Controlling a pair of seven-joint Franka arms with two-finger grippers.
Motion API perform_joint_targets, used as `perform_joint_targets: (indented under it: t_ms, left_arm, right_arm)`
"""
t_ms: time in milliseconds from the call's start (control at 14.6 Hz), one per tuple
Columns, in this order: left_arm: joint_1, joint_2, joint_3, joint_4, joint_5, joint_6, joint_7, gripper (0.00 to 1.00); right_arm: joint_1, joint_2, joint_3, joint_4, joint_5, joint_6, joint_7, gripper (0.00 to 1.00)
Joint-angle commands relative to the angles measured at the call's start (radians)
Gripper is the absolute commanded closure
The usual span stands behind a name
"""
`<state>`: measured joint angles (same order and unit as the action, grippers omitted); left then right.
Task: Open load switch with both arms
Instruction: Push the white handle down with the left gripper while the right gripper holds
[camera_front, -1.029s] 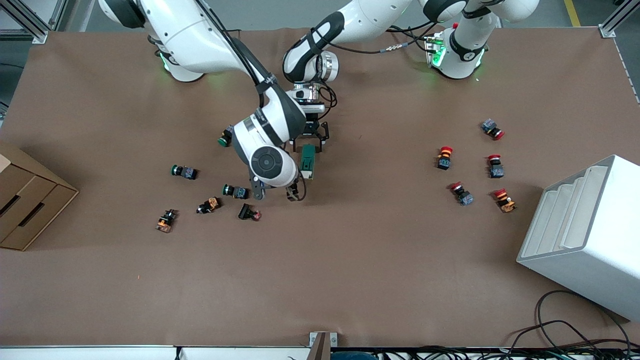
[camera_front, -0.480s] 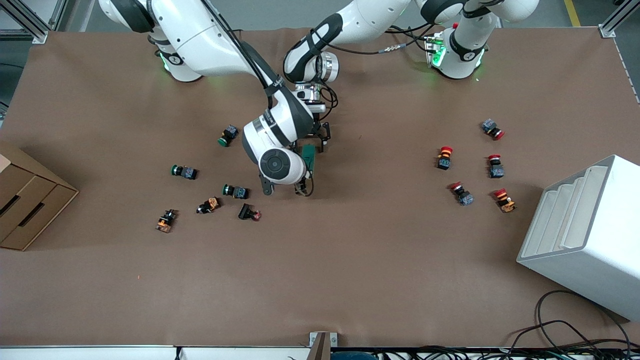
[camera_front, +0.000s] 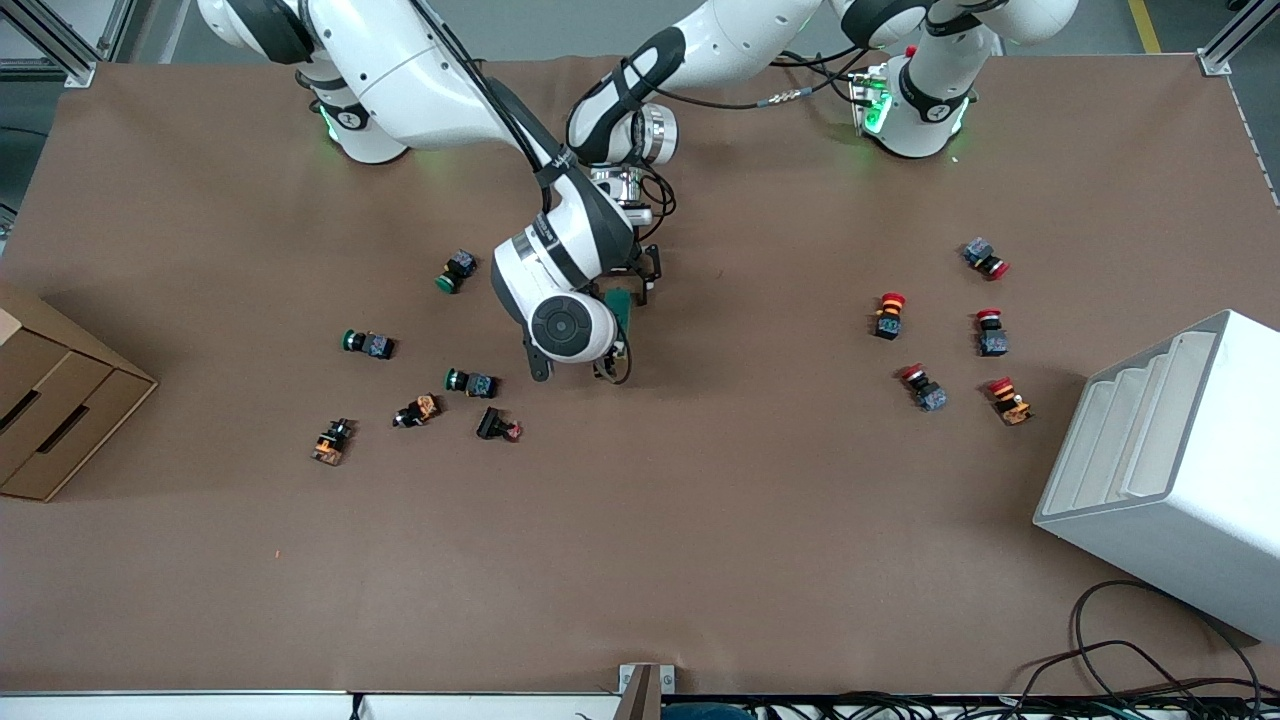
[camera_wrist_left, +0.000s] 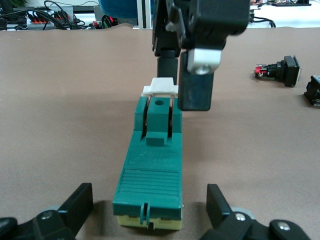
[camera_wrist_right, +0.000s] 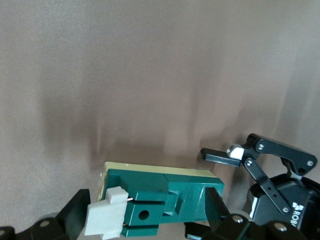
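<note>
Left wrist view shows the load switch (camera_wrist_left: 151, 170) lying flat on the table (camera_wrist_left: 60, 100), lengthwise between the two open fingers of the left gripper (camera_wrist_left: 150, 210), with a clear gap on each side, so the body is straddled but not clamped. At the end of the switch away from this gripper, the right gripper (camera_wrist_left: 185, 85) stands over the white tab (camera_wrist_left: 161, 87), one finger (camera_wrist_left: 196, 87) just beside the tab and the other directly past it; its jaws are parted around the tab and contact cannot be confirmed. In the right wrist view the tab (camera_wrist_right: 106, 217) sits between that gripper's fingers and the left gripper (camera_wrist_right: 235, 165) stands at the switch's other end. In the front view the switch (camera_front: 620, 308) lies mid-table, largely covered by the right arm's wrist. Risk assessment: if the right gripper pulls the tab before the left gripper closes, the unrestrained body is likely to slide or rotate on the cloth. An off-centre closure could tip the switch. A shallow grip on the small tab may slip off.
</note>
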<state>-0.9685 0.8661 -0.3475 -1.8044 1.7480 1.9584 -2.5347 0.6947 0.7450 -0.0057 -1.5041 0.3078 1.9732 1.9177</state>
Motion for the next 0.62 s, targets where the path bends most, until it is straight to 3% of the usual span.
perform_joint_targets:
  t_ms: [0, 549]
  left_arm:
    - [-0.009, 0.022, 0.004, 0.013, 0.03, -0.009, -0.022, 0.0]
    - [-0.009, 0.025, 0.004, 0.013, 0.039, -0.009, -0.032, 0.0]
  right_arm:
    - [-0.001, 0.005, -0.005, 0.051, 0.034, -0.086, 0.017, 0.0]
    - [0.011, -0.001, -0.005, 0.093, 0.048, -0.209, 0.015, 0.0]
